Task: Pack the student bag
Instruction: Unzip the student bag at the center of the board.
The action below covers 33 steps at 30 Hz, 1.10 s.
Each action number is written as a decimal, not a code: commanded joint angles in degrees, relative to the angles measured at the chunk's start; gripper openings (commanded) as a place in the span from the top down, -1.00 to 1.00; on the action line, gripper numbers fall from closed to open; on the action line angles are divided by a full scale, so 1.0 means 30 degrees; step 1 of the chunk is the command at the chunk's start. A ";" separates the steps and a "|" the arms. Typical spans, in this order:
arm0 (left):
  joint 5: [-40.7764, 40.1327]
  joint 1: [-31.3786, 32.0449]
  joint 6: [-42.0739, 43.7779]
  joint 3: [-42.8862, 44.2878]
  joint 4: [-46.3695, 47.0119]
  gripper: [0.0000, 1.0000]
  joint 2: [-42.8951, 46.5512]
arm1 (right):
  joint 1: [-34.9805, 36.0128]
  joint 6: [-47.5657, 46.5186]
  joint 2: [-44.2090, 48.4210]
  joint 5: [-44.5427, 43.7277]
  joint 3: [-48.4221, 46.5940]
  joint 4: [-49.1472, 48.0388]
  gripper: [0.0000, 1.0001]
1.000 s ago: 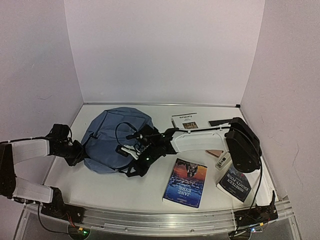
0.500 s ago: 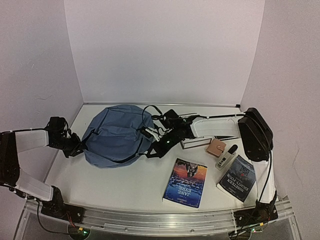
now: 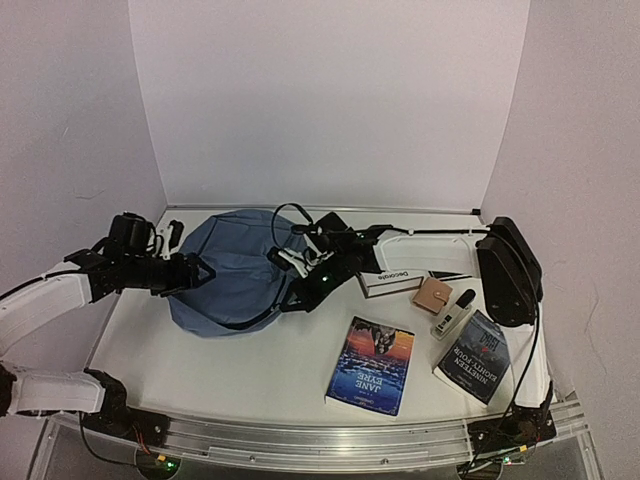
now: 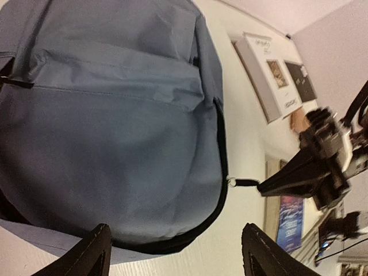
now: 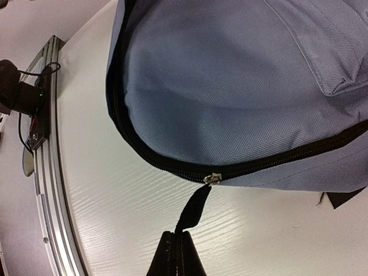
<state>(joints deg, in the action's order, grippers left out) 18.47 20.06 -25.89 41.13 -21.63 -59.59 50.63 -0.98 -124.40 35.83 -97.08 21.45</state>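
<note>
The slate-blue student bag point(image 3: 235, 268) lies flat on the white table, left of centre. Its dark zipper point(image 5: 172, 167) runs along the edge facing the right arm. My right gripper point(image 3: 298, 297) is at the bag's right edge, shut on the black zipper pull tab point(image 5: 194, 211), which stretches taut from the metal slider point(image 5: 211, 178). In the right wrist view the right gripper point(image 5: 177, 234) shows the tab pinched between its jaws. My left gripper point(image 3: 196, 272) hovers over the bag's left part, open, with nothing between its fingers. In the left wrist view the bag point(image 4: 115, 126) fills the frame above the left gripper point(image 4: 175, 256).
A Jane Eyre book point(image 3: 372, 365) lies near the front, a dark blue book point(image 3: 478, 355) at the front right. A white book point(image 3: 392, 283), a tan wallet point(image 3: 433, 295) and a small white device point(image 3: 452, 313) sit right of the bag. Walls enclose three sides.
My left gripper has opened, let go of the bag's left edge and risen over the bag. The right gripper, still shut on the pull tab, moved right and back along the bag's edge.
</note>
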 commanded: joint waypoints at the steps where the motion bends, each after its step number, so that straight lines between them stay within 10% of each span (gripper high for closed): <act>1: -0.3073 0.4005 0.2148 0.1582 -0.0704 -0.54 -0.2632 | -0.0276 0.1025 -0.0085 -0.0040 -0.0690 -0.0032 1.00; 15: -0.8638 0.9278 0.6590 0.4517 -0.0431 -0.35 -0.9327 | -0.0863 0.2109 -0.0106 -0.0047 -0.0670 -0.0180 1.00; 26: -0.9281 0.9943 0.6379 0.4901 -0.1610 0.77 -1.0419 | -0.1515 0.2142 -0.0351 -0.0703 -0.1428 -0.0208 1.00; 33: -0.9131 1.0254 0.5756 0.4028 -0.1862 1.00 -0.8831 | -0.2882 0.1749 -0.1934 -0.3193 -0.2974 -0.0212 1.00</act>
<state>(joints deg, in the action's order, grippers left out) -8.34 50.05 -7.38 54.26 -24.63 -89.95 45.68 4.91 -126.69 32.28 -101.60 21.90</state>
